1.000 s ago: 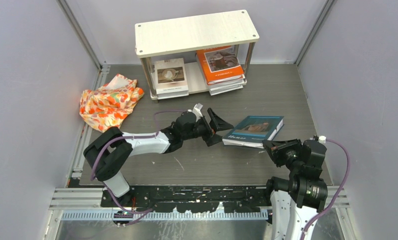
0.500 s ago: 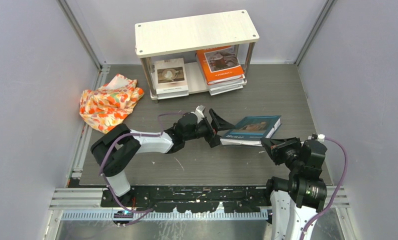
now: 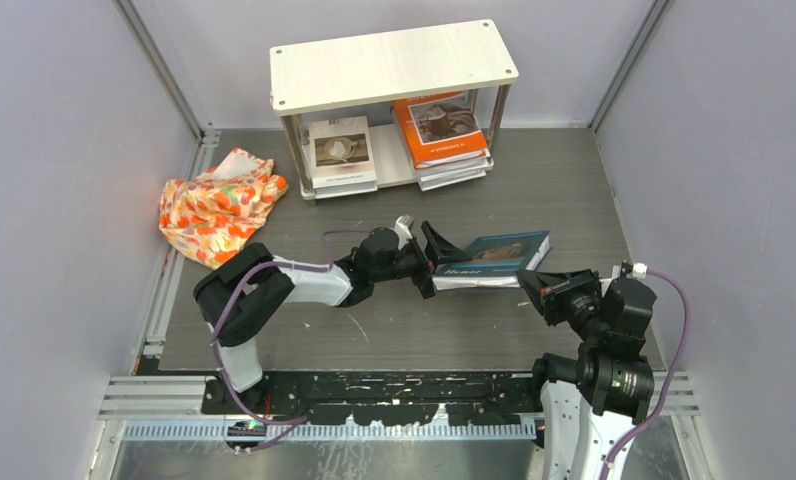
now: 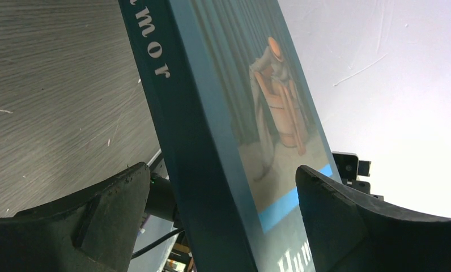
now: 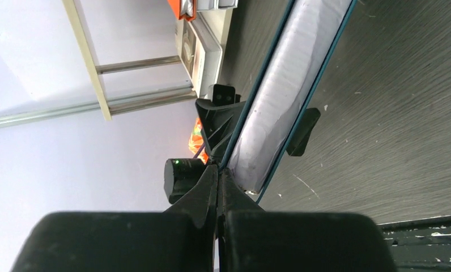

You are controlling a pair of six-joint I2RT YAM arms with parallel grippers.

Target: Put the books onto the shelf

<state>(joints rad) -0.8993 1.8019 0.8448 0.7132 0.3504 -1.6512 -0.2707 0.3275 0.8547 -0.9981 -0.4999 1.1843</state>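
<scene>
one book off the shelf (image 3: 394,62): teal humor book (image 3: 494,258), tilted in the air, held by the right end effector; left end effector (image 3: 435,260) wide around it, right end effector (image 3: 527,284) shut.

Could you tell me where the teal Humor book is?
In the top view, the teal Humor book is right of centre, in front of the shelf, its left end inside the open left gripper, the shut right gripper at its right end.
</scene>
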